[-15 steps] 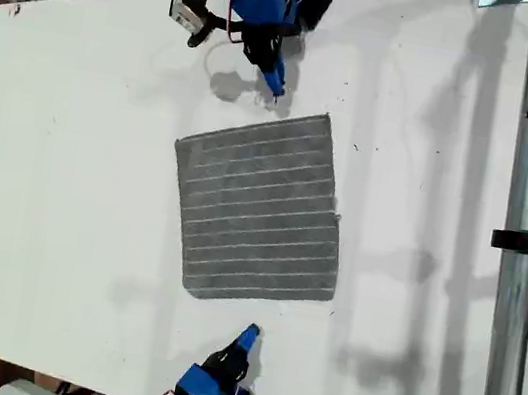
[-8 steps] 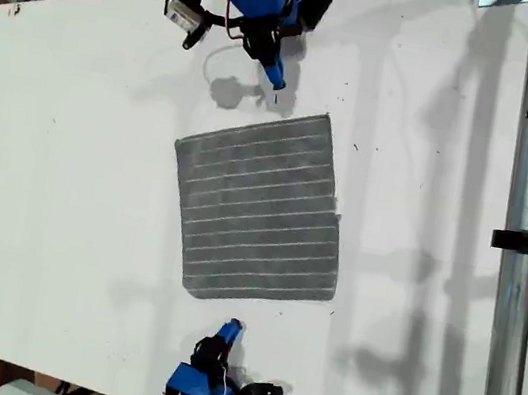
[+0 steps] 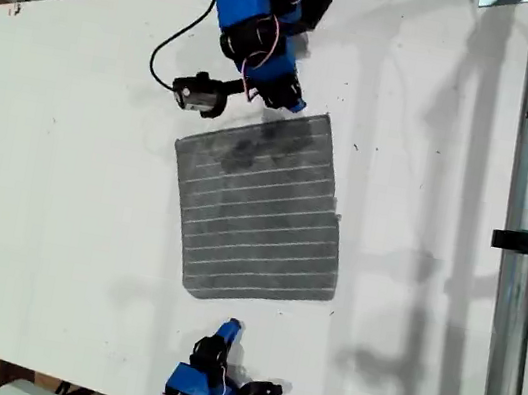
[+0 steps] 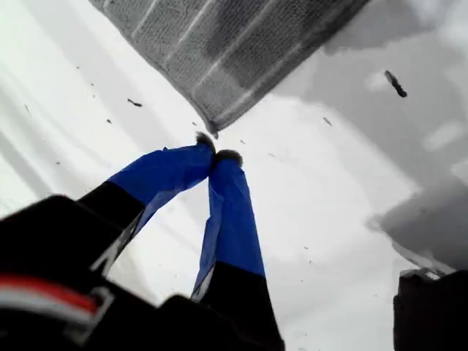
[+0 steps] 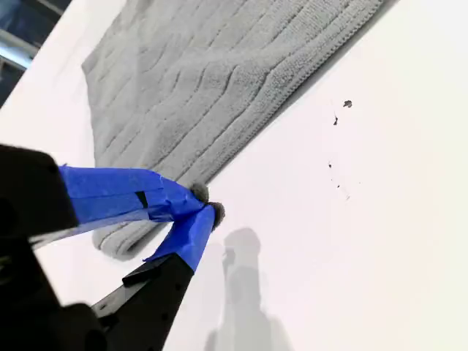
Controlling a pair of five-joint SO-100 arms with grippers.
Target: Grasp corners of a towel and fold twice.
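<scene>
My first gripper (image 3: 288,100) (image 4: 217,156) is at the top of the exterior view. Its arm (image 3: 248,4) reaches in from the top edge and bends down low, so the gripper points down and toward the exterior view's right. Its two blue fingers (image 4: 230,219) are pressed together, with the dark tips touching.

My second gripper (image 3: 231,328) (image 5: 207,203) is at the bottom of the exterior view. Its arm (image 3: 201,392) is tucked back near the bottom edge, and the gripper points up into the view. Its blue fingers (image 5: 117,191) are closed too, tips meeting and holding nothing.
</scene>
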